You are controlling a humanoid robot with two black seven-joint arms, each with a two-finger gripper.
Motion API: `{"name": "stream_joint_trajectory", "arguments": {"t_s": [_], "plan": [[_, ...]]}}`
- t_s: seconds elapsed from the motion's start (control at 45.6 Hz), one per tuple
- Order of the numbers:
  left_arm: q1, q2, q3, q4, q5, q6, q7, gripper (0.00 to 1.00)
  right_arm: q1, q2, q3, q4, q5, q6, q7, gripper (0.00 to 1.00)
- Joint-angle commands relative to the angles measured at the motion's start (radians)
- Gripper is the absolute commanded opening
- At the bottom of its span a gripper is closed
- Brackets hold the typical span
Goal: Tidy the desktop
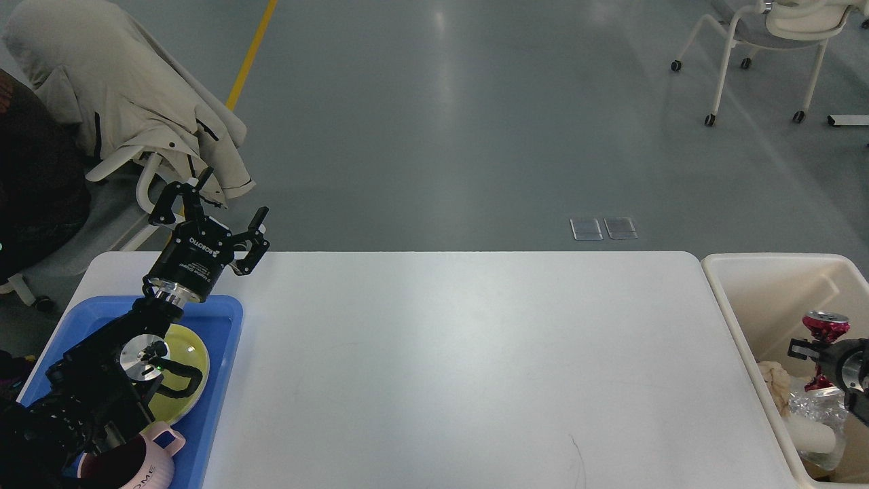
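Note:
The white desktop (461,353) is bare apart from a faint dark scratch (577,451) near its front edge. My left gripper (212,209) hangs above the table's far left corner, open, with nothing between its fingers. My right gripper (815,352) comes in from the right edge over the cream bin (721,288). It is shut on a red can (825,322), whose top and bottom stick out above and below the black fingers.
A blue tray (227,309) on the table's left end holds a yellow plate (190,350) and a pink mug (161,454), partly under my left arm. The bin holds crumpled paper (774,377) and clear plastic (818,407). A coat-draped chair (122,102) stands behind the table at left.

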Motion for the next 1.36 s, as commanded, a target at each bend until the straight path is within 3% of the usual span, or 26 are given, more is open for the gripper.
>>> {"name": "stream_joint_trajectory", "arguments": {"t_s": [0.0, 0.175, 0.307, 0.438, 0.592, 0.701, 0.789, 0.877, 0.92, 0.964, 1.074, 1.118, 1.205, 1.337], "plan": [[0.000, 0.000, 0.000, 0.000, 0.000, 0.000, -0.002, 1.00, 0.002, 0.001, 0.008, -0.001, 0.018, -0.002, 0.000, 1.00], [0.000, 0.000, 0.000, 0.000, 0.000, 0.000, 0.000, 1.00, 0.011, -0.007, 0.037, -0.006, 0.026, -0.005, 0.000, 1.00], [0.000, 0.000, 0.000, 0.000, 0.000, 0.000, 0.000, 1.00, 0.066, -0.011, 0.170, 0.013, 0.046, -0.005, 0.000, 1.00], [0.000, 0.000, 0.000, 0.000, 0.000, 0.000, 0.000, 1.00, 0.213, -0.079, 0.469, 0.109, 0.053, -0.006, -0.002, 1.00], [0.000, 0.000, 0.000, 0.000, 0.000, 0.000, 0.000, 1.00, 0.278, -0.099, 1.001, 0.330, 0.150, -0.023, -0.005, 1.00], [0.000, 0.000, -0.002, 0.000, 0.000, 0.000, 0.000, 1.00, 0.256, -0.010, 1.339, 0.428, 0.291, -0.006, -0.008, 1.00], [0.000, 0.000, -0.002, 0.000, 0.000, 0.000, 0.000, 1.00, 0.252, 0.128, 1.444, 0.425, 0.420, 0.009, -0.011, 1.00], [0.000, 0.000, -0.002, 0.000, 0.000, 0.000, 0.000, 1.00, 0.227, 0.209, 1.487, 0.387, 0.545, 0.101, 0.009, 1.00], [0.000, 0.000, -0.002, 0.000, 0.000, 0.000, 0.000, 1.00, 0.189, 0.255, 1.502, 0.334, 0.595, 0.162, 0.040, 1.00], [0.000, 0.000, -0.002, 0.000, 0.000, 0.000, 0.000, 1.00, 0.149, 0.318, 1.523, 0.255, 0.618, 0.226, 0.101, 1.00], [0.000, 0.000, 0.000, 0.000, 0.000, 0.000, 0.000, 1.00, 0.088, 0.401, 1.559, 0.061, 0.629, 0.366, 0.328, 1.00], [0.000, -0.001, 0.000, 0.000, 0.000, 0.000, 0.000, 1.00, 0.060, 0.401, 1.563, 0.013, 0.638, 0.470, 0.395, 1.00], [0.000, -0.001, 0.000, 0.000, 0.000, 0.000, 0.000, 1.00, 0.010, 0.401, 1.588, -0.013, 0.653, 0.590, 0.405, 1.00], [0.000, -0.001, 0.000, 0.000, 0.000, 0.000, 0.000, 1.00, -0.040, 0.400, 1.643, -0.006, 0.708, 0.615, 0.399, 1.00]]}}
